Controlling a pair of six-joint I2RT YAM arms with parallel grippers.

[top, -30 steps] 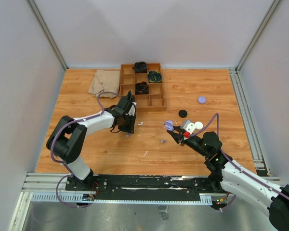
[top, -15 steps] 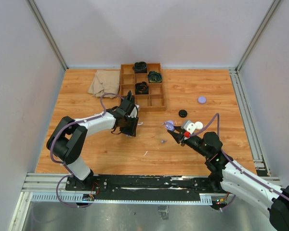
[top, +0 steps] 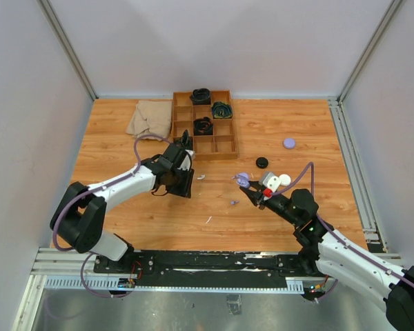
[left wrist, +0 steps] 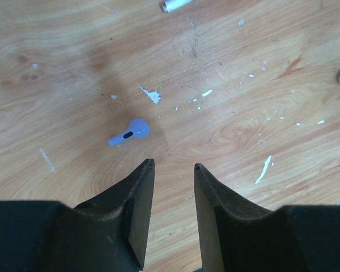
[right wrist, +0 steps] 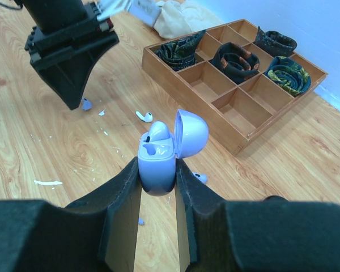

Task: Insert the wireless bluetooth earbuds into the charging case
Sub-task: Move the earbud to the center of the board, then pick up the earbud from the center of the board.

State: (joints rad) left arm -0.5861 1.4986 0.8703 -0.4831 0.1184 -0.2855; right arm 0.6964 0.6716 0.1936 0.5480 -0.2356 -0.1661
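My right gripper point(right wrist: 157, 170) is shut on a lilac charging case point(right wrist: 157, 161) and holds it above the table with its lid open. One lilac earbud point(right wrist: 157, 131) sits in it. The case also shows in the top view point(top: 242, 179). My left gripper point(left wrist: 173, 164) is open and empty, low over the table. A lilac earbud point(left wrist: 130, 131) lies on the wood just beyond its left fingertip. A white earbud point(right wrist: 144, 117) and another lilac earbud point(right wrist: 198, 178) lie on the table between the arms.
A divided wooden tray point(top: 229, 148) with rolled dark items stands at the back, with a beige cloth point(top: 146, 117) to its left. A black puck point(top: 262, 163), a white puck point(top: 284, 179) and a lilac puck point(top: 289, 143) lie at the right.
My left arm has shifted a little to the left and toward the near side, with the gripper staying low and open. The right arm and the case have not moved.
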